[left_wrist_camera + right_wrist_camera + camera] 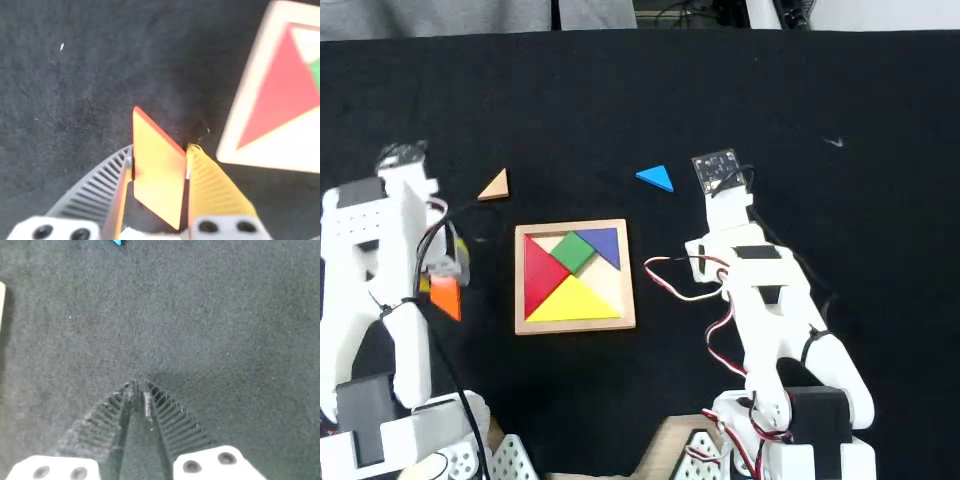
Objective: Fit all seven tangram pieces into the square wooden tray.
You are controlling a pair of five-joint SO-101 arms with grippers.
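Note:
The square wooden tray sits mid-table holding red, yellow, green and blue wooden pieces. Just left of the tray, my left gripper is shut on an orange parallelogram piece, held a little above the black cloth; from above this orange piece shows beside the left arm. My right gripper is shut with nothing in it, low over bare cloth right of the tray. A small light-blue triangle lies beyond the tray, and a tan triangle lies at its far left.
Black cloth covers the table. The left arm's white body stands along the left edge, and the right arm with its red and white cables is right of the tray. Open cloth stretches across the far half.

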